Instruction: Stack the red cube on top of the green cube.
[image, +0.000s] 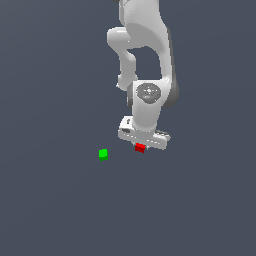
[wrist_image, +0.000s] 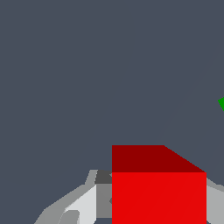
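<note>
A: Plain slate-grey floor (image: 55, 210) all round, flat, no markings. Nearest thing on it?

B: Small plain bright green cube (image: 103, 154), alone on the grey, untouched, nothing on top. Seen too as a green sliver at the wrist view's edge (wrist_image: 222, 103).

A: And beyond that?

B: Small plain bright red cube (image: 140, 147), toward three o'clock of the green one in the exterior view, near but apart. Tucked right under the white glossy gripper (image: 142, 144) of the white arm (image: 147, 55).

A: Jaws?

B: Closed on the red cube, judging by the wrist view: red cube (wrist_image: 158, 188) filling the space between pale grey fingers (wrist_image: 85, 203). Lifted or resting on the floor, impossible to tell.

A: Progress?

B: Grasp apparently done. Left to do: carry toward nine o'clock, over the green cube, lower, release.
</note>
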